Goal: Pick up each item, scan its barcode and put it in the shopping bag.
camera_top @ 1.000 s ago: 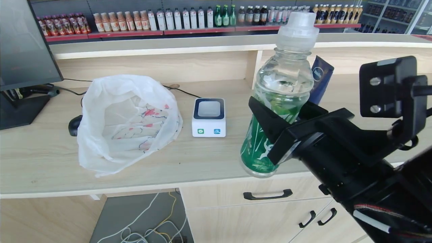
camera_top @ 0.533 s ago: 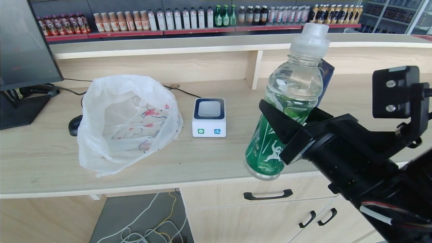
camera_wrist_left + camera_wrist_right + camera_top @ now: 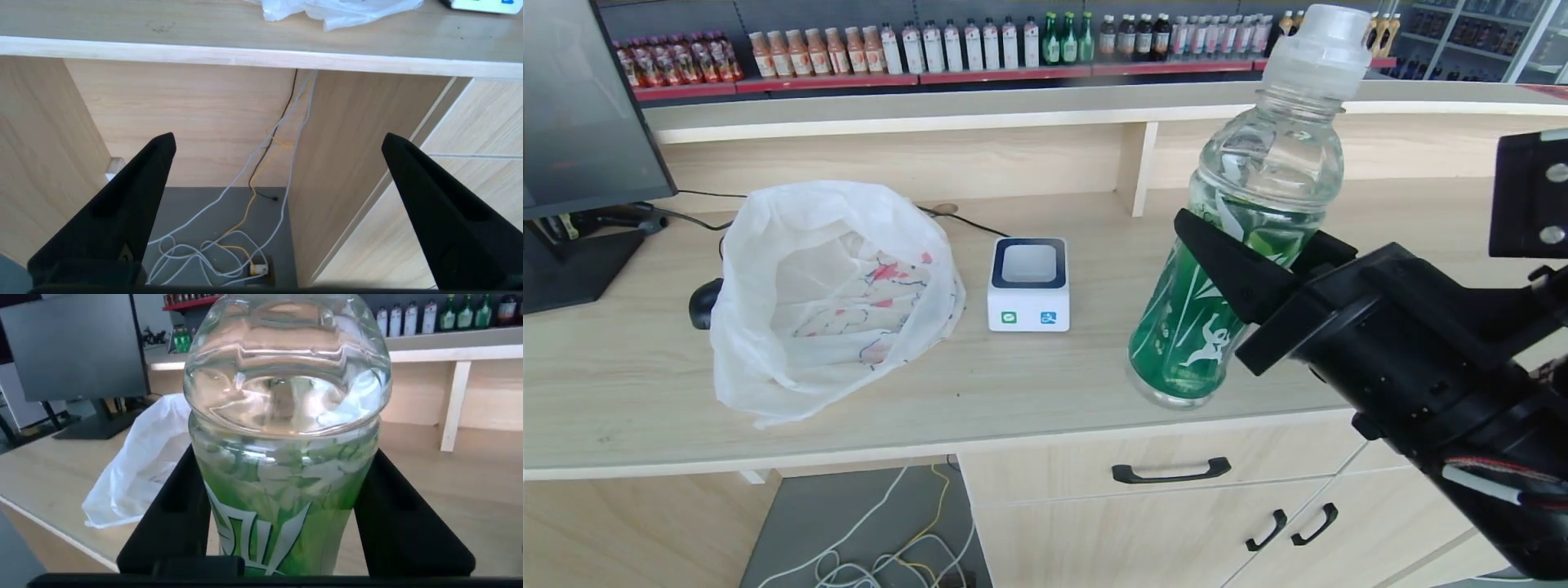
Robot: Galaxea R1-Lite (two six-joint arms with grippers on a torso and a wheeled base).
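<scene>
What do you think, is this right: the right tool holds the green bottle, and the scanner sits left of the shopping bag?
No. The right tool does hold the green bottle, but the scanner sits right of the shopping bag; the head view shows it.

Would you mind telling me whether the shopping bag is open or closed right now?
Open: the shopping bag sits on the counter with its mouth spread wide, its inside showing.

Matte black right arm [image 3: 1421, 359], black wedge fingers [image 3: 1225, 261], boxy bracket [image 3: 1527, 196] with silver screws [image 3: 1556, 172], red and white cables [image 3: 1474, 482], left end effector [image 3: 278, 139] black, tapered
</scene>
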